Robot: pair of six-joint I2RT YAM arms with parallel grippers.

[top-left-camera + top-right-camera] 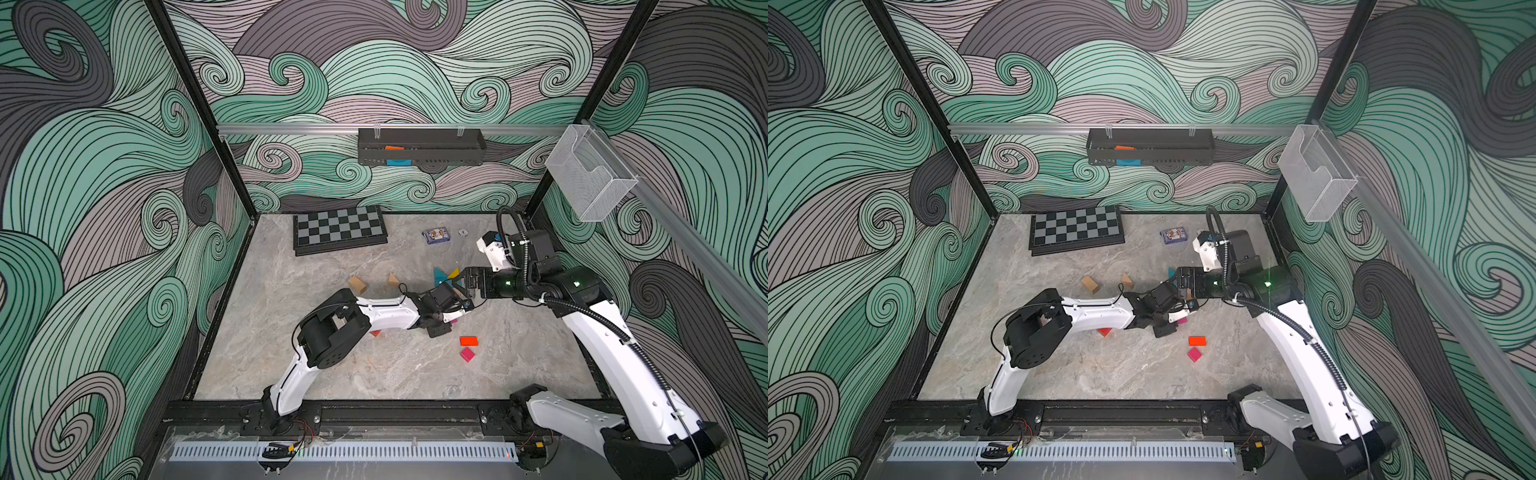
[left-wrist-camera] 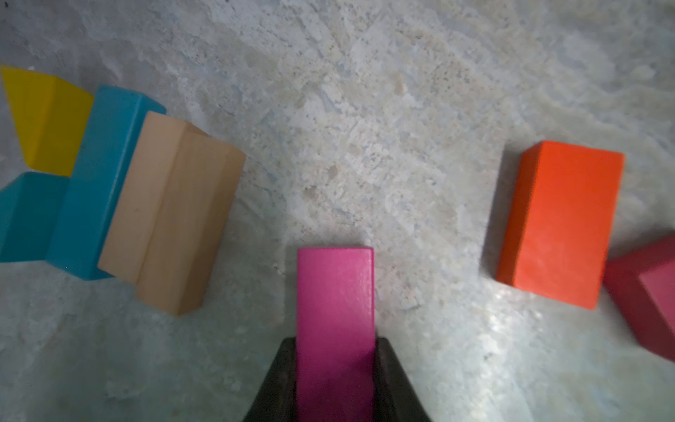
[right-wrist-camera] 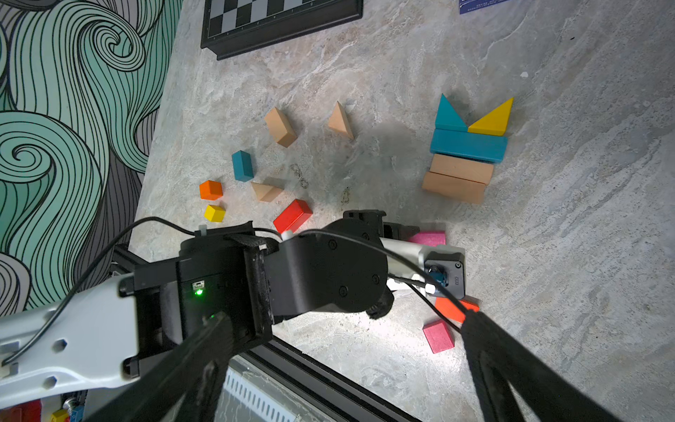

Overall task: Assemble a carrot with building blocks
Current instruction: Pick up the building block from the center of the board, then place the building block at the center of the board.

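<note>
L pincer [image 2: 335, 347] pinching pink bar [image 2: 335, 292] by one end | R pincer [image 3: 347, 318] spread, empty | bar prob. light, stiff painted wood, slick faces; safer grip: flat long sides, nearer mid-length

The held bar [image 2: 335, 292] sits between the jaws of the left gripper [image 2: 335, 345], jutting ahead of it. On the gripper's far side lie the twin bars [image 3: 461, 168] touching side by side, then the long bar [image 3: 469, 145], then two wedges [image 3: 450, 117]. On its near side lies a block [image 2: 560, 223] with a cube [image 3: 438, 336] just beside.
</note>
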